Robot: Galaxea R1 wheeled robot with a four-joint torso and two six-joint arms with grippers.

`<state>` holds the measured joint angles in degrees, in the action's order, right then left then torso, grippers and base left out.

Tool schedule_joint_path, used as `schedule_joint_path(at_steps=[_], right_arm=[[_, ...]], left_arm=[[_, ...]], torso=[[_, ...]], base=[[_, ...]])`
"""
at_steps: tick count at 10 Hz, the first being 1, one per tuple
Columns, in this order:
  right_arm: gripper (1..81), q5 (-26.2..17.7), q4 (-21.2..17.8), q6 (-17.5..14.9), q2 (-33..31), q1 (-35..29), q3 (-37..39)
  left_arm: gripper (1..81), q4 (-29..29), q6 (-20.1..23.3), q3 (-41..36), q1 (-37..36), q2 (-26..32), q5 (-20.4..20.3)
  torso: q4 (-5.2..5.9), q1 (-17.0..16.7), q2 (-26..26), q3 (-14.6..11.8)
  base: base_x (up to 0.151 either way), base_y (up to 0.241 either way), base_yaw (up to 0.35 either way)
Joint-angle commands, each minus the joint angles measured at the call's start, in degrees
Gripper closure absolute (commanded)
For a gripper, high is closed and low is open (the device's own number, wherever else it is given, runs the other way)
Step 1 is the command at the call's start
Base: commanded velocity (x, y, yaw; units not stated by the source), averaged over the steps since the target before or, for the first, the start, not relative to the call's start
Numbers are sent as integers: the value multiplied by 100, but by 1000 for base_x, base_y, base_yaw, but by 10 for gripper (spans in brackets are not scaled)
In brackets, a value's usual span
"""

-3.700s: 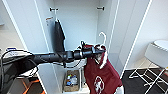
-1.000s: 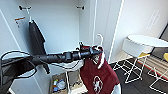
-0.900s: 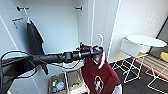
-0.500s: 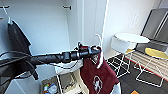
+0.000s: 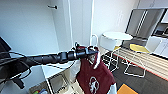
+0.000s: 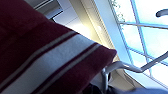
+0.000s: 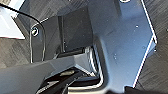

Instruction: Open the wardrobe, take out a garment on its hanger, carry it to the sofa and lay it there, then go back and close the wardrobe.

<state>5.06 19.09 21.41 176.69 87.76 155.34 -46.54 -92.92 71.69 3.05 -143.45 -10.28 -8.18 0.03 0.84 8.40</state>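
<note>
My left arm reaches across the head view, and my left gripper [image 5: 93, 51] is shut on the white hanger [image 5: 94, 38] near its hook. The garment [image 5: 96, 75], dark red with a white crest, hangs from it in the air, clear of the wardrobe. Up close in the left wrist view are its striped red-and-white fabric [image 6: 42, 52] and the thin hanger bar [image 6: 125, 65]. The wardrobe [image 5: 30, 30] stands open at the left, showing its white inside and a rail bracket [image 5: 53, 7]. The right wrist view shows parts of the robot over dark floor.
A round white table [image 5: 117, 36] with white wire chairs [image 5: 108, 45] stands to the right, one chair with a yellow seat [image 5: 138, 48]. A steel fridge [image 5: 143, 23] is behind. A low white shelf unit [image 5: 57, 80] sits below my arm. An orange object [image 5: 127, 89] lies at the bottom.
The whole head view has swung right: the wardrobe has slid toward the picture's left and the table, chairs and fridge have come further in. The jacket stays hanging from my left gripper.
</note>
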Motion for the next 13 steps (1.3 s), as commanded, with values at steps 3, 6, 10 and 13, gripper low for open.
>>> schedule_joint_path(at_steps=[3,6,10,13], right_arm=[[10,-269,-19,-23,44,-175,-40],[10,-269,-19,-23,44,-167,-32],[10,-269,-19,-23,44,-175,-32],[10,-269,-19,-23,62,-175,-14]], left_arm=[[811,-153,98,-217,-1144,96,-431],[811,-232,98,-243,-1144,17,-431],[811,-241,107,-331,-1152,8,-431],[811,-320,107,-393,-1144,-18,-431]], torso=[[0,0,0,0],[0,0,0,0],[0,0,0,0],[0,0,0,0]], base=[[0,0,-336],[0,0,-336],[0,0,-337],[0,0,-337]])
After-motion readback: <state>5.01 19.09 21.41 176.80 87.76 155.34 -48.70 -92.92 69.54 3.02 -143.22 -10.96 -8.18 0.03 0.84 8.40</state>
